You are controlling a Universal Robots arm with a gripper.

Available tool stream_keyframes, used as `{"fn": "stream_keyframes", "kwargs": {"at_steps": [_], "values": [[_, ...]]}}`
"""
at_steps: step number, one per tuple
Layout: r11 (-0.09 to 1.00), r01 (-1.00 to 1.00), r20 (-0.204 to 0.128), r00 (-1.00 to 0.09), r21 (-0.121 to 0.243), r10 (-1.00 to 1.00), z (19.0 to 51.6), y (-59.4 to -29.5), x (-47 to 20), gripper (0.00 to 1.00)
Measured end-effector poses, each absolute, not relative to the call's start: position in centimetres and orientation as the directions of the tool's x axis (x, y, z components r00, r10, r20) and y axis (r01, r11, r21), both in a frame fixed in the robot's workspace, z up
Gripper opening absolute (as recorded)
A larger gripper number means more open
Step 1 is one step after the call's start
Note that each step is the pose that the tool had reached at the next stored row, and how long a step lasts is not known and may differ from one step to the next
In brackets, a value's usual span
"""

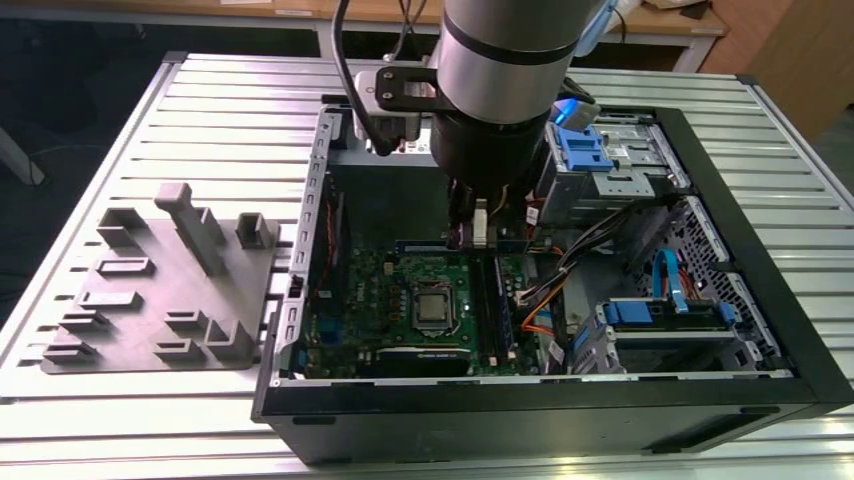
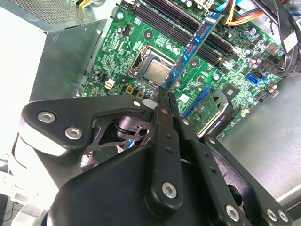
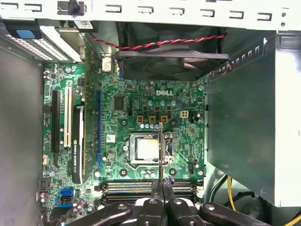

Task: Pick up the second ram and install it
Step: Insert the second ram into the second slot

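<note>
Gripper [image 2: 163,96] tight on second ram [image 2: 191,46]

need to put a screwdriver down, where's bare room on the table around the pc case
In the exterior view, bare slatted table lies beyond the grey holder block, between it and the far edge, and along the near edge. Inside the case it is crowded: the gripper holds the second ram over the motherboard.

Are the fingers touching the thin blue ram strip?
Touching. In the second wrist view the fingers pinch one end of the thin blue ram strip, with no gap.
</note>
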State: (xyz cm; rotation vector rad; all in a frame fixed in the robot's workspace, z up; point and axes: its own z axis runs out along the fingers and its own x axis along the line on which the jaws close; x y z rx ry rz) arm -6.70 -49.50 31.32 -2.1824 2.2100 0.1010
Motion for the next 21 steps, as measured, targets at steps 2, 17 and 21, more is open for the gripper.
{"fn": "stream_keyframes", "kwargs": {"at_steps": [2,17,21], "values": [[0.012,-1.000,-0.070,-0.013,0.022,-0.997,31.32,-49.50,-6.70,0.08],[0.108,-0.994,-0.070,-0.109,0.022,-0.992,31.30,-49.50,-6.70,0.08],[0.178,-0.984,-0.070,-0.179,0.022,-0.981,31.29,-49.50,-6.70,0.08]]}}
